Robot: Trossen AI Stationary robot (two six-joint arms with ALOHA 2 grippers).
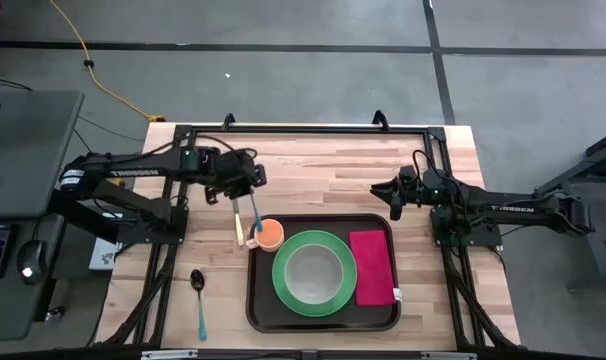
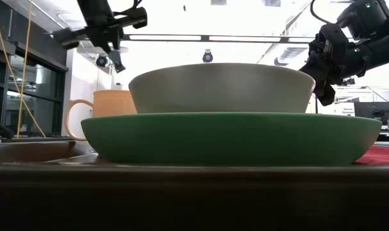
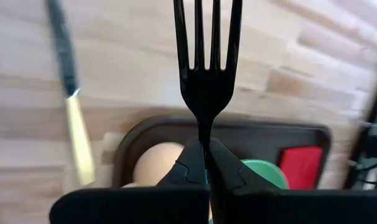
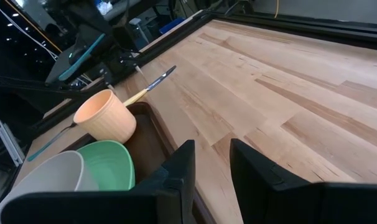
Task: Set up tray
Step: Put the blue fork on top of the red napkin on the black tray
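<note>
Tray point(image 1: 323, 318) sits on wooden counter point(image 1: 323, 170) near front edge, carrying green plate point(image 1: 314, 273) with grey bowl point(image 1: 312, 272), orange mug point(image 1: 270, 234) at one corner, magenta napkin point(image 1: 372, 267) beside plate. Left gripper point(image 1: 247, 188) hovers above mug, fingers point(image 3: 191, 168) clamped on black fork point(image 3: 207, 56). Knife point(image 1: 239, 225) lies just beside tray. Spoon point(image 1: 198, 300) lies farther out. Right gripper point(image 1: 393, 195) waits over bare counter behind tray, fingers point(image 4: 179, 168) narrowly apart, empty.
</note>
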